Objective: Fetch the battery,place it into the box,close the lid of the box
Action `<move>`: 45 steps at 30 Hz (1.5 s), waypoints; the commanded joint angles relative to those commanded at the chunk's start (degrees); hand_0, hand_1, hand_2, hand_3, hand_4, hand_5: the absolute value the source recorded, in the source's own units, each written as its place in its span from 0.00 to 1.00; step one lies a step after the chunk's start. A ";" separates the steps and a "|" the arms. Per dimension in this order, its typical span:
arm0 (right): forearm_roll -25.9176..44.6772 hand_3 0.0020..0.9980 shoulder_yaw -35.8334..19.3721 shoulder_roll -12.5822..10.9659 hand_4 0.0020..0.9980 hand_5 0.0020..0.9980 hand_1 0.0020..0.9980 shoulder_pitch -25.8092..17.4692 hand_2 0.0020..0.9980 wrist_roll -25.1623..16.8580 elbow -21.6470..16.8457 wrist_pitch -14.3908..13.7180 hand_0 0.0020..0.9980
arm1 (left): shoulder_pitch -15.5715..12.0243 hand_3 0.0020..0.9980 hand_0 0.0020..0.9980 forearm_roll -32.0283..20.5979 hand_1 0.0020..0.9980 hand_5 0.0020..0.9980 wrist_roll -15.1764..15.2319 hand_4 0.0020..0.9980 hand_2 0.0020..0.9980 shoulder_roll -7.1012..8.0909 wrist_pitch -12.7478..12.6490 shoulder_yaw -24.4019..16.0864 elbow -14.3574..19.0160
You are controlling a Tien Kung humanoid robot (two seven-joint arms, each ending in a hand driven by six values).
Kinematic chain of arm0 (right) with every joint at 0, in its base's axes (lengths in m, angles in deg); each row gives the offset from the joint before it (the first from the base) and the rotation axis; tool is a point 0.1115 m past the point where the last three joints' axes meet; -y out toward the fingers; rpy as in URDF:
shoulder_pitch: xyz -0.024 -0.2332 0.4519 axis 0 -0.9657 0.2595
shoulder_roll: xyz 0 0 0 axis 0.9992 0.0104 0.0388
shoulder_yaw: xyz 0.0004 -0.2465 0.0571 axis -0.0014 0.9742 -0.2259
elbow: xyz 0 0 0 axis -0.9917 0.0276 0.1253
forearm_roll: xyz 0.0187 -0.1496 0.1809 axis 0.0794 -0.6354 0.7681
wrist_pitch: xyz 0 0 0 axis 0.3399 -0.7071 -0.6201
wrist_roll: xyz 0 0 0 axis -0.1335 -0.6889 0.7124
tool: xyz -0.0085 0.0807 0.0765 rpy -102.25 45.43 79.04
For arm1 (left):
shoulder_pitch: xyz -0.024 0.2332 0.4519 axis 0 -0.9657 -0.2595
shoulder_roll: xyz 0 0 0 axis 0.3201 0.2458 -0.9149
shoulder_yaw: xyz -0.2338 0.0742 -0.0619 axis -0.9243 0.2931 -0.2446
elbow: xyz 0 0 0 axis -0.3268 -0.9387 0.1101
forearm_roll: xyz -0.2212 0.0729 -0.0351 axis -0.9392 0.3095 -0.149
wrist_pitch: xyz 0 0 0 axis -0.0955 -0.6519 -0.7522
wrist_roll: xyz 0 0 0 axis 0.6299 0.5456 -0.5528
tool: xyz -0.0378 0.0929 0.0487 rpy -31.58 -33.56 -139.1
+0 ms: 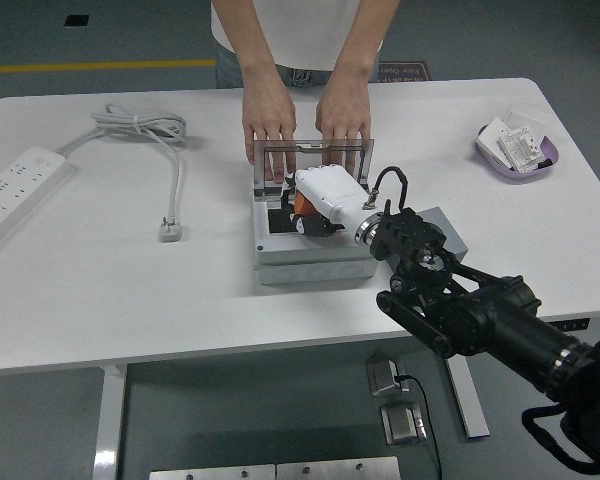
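black right arm enters lower right | white robot hand (325, 195) low inside grey box (305, 245) on bench (130, 290), fingers hidden, grip cannot tell | orange battery (302, 204) directly beneath hand | clear lid (310, 158) upright beyond, held by person's hands (270, 120)

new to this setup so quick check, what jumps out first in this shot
The robot's right hand, white-shelled on a black arm, reaches from the lower right into the open grey box at the table's middle, something orange under it. Behind the box, a person's two hands rest at its upright clear lid. A white power strip lies far left.
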 joint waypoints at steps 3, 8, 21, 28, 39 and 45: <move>0.27 0.26 -0.40 -0.02 0.00 0.00 0.24 -0.03 0.28 -0.66 0.36 0.25 0.27 | -0.01 0.72 0.70 -0.15 0.69 0.32 0.01 0.67 0.66 -0.04 -0.01 0.14 0.00; 0.25 0.41 -0.75 -0.10 0.39 0.09 0.32 -0.07 0.42 -1.21 0.56 0.30 0.35 | -0.02 0.72 0.70 -0.31 0.69 0.32 0.05 0.67 0.66 -0.10 -0.06 0.28 0.00; 4.31 0.53 -1.18 -0.10 0.90 0.49 0.46 -0.07 0.53 -2.53 0.78 1.61 0.52 | -0.07 0.72 0.70 -0.69 0.69 0.32 0.14 0.66 0.66 -0.09 -0.18 0.46 0.00; 4.86 0.53 -1.51 -0.34 0.92 0.51 0.46 -0.52 0.53 -2.27 -0.46 2.33 0.53 | -0.13 0.72 0.70 -0.94 0.69 0.33 0.38 0.66 0.66 -0.23 -0.13 0.39 0.00; 9.52 0.54 -4.24 -4.78 0.93 0.51 0.46 -2.68 0.53 2.31 -10.87 5.97 0.53 | -0.61 0.72 0.69 -1.19 0.69 0.34 0.50 0.65 0.66 -0.31 -0.22 -0.10 0.00; 13.44 0.53 -7.07 -7.64 0.94 0.53 0.46 -2.80 0.53 4.59 -18.38 7.72 0.53 | -0.74 0.72 0.69 -1.20 0.69 0.34 0.52 0.64 0.66 -0.38 -0.20 -0.35 0.00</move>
